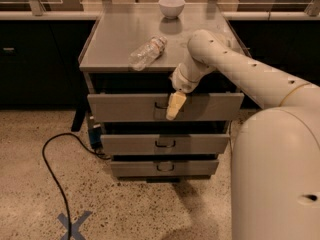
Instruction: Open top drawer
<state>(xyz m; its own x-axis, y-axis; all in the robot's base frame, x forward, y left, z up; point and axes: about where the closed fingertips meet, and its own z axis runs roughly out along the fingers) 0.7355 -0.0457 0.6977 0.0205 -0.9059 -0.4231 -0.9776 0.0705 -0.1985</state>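
Lighting's warm and kinda dim, seemingly from overhead. The counter (pixel 120 39) top picks up a soft sheen, while the cabinets (pixel 35 64) to the left and right go nearly black. The pale arm (pixel 240 69) is the brightest thing. The hand (pixel 175 106) hangs at the top drawer (pixel 125 108) front. Gaps between drawers sit in deep shadow, and a murky shadow pools on the floor (pixel 30 199) near the bottom drawer.

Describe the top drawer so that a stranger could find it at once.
Find the grey metal cabinet carrying a plastic bottle and a white bowl. Three drawers stack down its front; the top drawer is the highest. It has the tallest, widest front, and the gripper hangs beside its dark centre handle.
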